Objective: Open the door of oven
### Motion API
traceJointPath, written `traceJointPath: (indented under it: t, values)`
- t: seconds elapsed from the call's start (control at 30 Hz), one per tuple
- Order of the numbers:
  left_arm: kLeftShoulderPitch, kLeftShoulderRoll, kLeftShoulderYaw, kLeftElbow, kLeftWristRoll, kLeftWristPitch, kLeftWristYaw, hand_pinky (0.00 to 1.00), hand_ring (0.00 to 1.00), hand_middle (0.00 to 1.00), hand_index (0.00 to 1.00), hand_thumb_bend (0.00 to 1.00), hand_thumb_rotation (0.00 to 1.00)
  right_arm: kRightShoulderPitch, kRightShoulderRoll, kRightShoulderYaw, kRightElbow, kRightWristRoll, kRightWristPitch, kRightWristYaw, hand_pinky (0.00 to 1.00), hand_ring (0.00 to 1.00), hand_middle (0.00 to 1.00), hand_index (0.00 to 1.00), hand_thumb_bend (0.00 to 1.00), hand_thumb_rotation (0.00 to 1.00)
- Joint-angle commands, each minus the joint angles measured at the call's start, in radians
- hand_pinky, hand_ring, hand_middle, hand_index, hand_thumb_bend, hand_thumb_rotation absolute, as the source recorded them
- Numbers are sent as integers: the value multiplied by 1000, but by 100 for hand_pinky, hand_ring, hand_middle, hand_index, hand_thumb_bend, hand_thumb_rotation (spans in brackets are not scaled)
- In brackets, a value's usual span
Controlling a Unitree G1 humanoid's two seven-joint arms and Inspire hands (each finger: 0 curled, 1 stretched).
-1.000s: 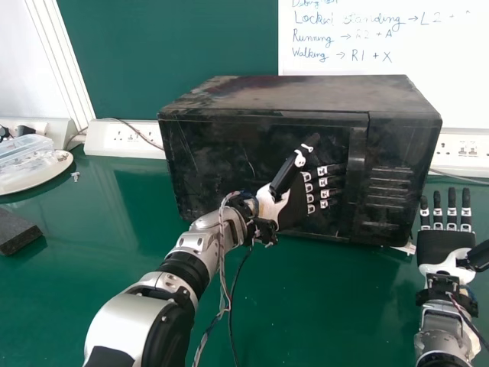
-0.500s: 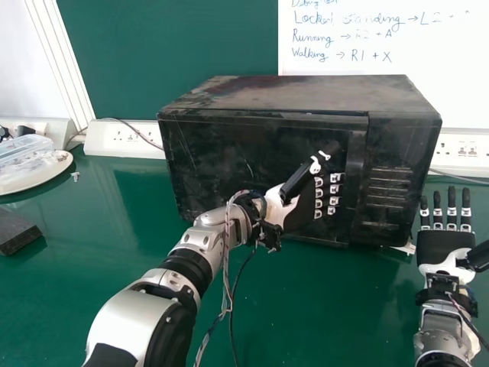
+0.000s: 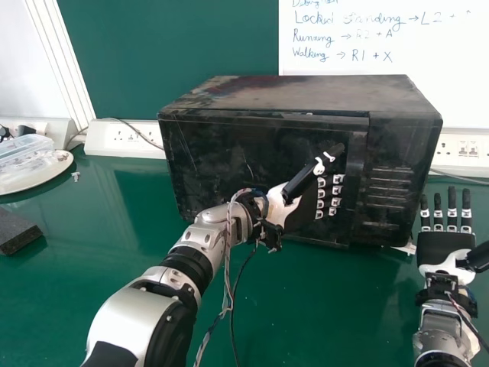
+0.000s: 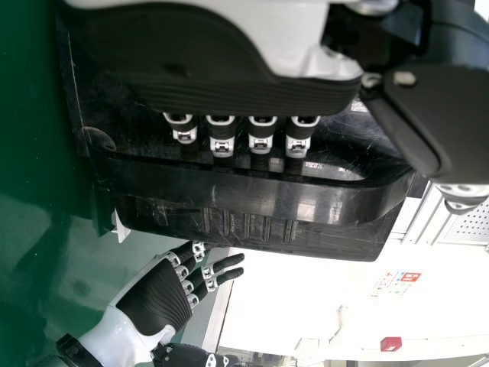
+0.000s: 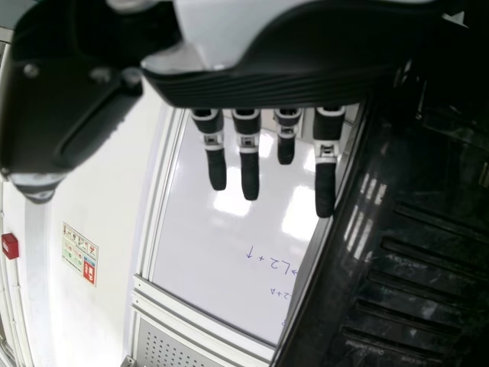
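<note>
So the left hand [image 3: 300,215] is being held up at the front of the microwave oven [image 3: 306,93], its fingers being kept bent together and hooked in behind the vertical door handle [image 3: 354,183]; the thumb is being pointed up and off to the side. Loose wires [image 3: 229,283] are being carried along that forearm. The right hand [image 3: 445,246] is being held palm up beside the oven's right side, fingers pretty much straight and a bit apart.

All of it's being set over a green tabletop [image 3: 306,313], with a dark foam block [image 3: 15,231] being kept near the left edge. The oven is being supported on the table, its door [image 3: 229,153] being kept closed or nearly so, can't tell which. Off to its left, a clear plastic box [image 3: 27,147] is being held on a white tray [image 3: 38,180]. Further back, a socket panel [image 3: 122,139] is being backed by a green board [image 3: 176,46], and handwriting is being shown on the whiteboard [image 3: 428,84].
</note>
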Motion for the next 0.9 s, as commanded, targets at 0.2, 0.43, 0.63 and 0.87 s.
traceJointPath:
  t: [0.2,0.43,0.63,0.87]
  values:
    - [-20,-22,-22,1,1,0,-59,53,70,80,88,100,89,14,25,-7,24,1,1,-6,79,87,98,100,100,96]
    - [-17,-20,-23,-1,-1,-2,-81,47,65,77,88,100,90,15,27,-4,22,-2,-4,-11,77,87,98,100,100,98]
    - [-15,-21,-22,-2,-5,-1,-113,45,60,73,85,100,89,15,25,-3,23,-2,-4,-11,77,87,97,100,100,97]
    - [-13,-17,-24,-8,-6,-13,-165,44,63,73,85,100,89,15,27,-1,20,-6,-7,-20,74,85,96,100,100,96]
